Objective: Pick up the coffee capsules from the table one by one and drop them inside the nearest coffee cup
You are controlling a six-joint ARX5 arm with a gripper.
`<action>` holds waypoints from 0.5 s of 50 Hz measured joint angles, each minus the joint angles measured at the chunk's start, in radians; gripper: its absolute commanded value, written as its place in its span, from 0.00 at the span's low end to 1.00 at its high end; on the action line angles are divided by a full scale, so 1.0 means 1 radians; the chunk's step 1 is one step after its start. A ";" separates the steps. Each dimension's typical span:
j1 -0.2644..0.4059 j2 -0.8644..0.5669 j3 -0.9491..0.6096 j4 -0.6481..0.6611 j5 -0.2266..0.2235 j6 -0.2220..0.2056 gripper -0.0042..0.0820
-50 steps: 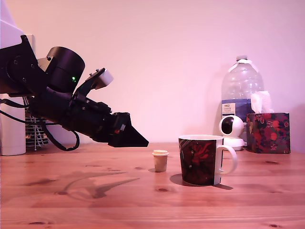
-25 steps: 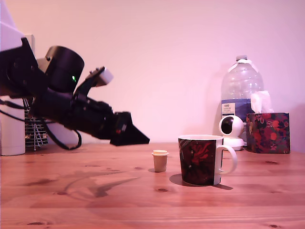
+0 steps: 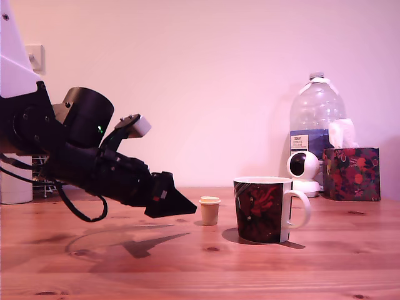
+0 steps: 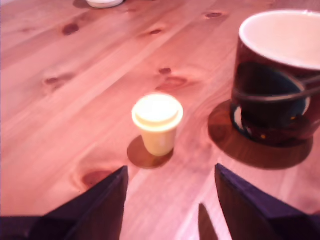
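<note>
A small cream coffee capsule (image 3: 209, 210) (image 4: 157, 123) stands upright on the pine table (image 3: 200, 262), just to the exterior view's left of the dark floral coffee cup (image 3: 264, 208) (image 4: 278, 75). The cup shows a white, bare inside in the wrist view. My black gripper (image 3: 182, 205) (image 4: 170, 175) hangs low over the table, a short way to the exterior view's left of the capsule and pointing down at it. It is open, with nothing between its two dark fingers (image 4: 100, 200). The capsule sits ahead of the gap, apart from both fingers.
Behind the cup stand a white round camera (image 3: 304, 172), a clear water bottle (image 3: 316, 119) and a floral tissue box (image 3: 352, 173). A white cylinder (image 3: 15, 180) and a wire object stand at the far left of the exterior view. A white rim (image 4: 104, 3) shows in the wrist view.
The arm has come down and a little toward the capsule, so the gripper tip now sits near the capsule's height. Capsule and cup have not moved.
</note>
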 measured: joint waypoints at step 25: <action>-0.008 0.026 0.072 -0.003 -0.010 -0.029 0.63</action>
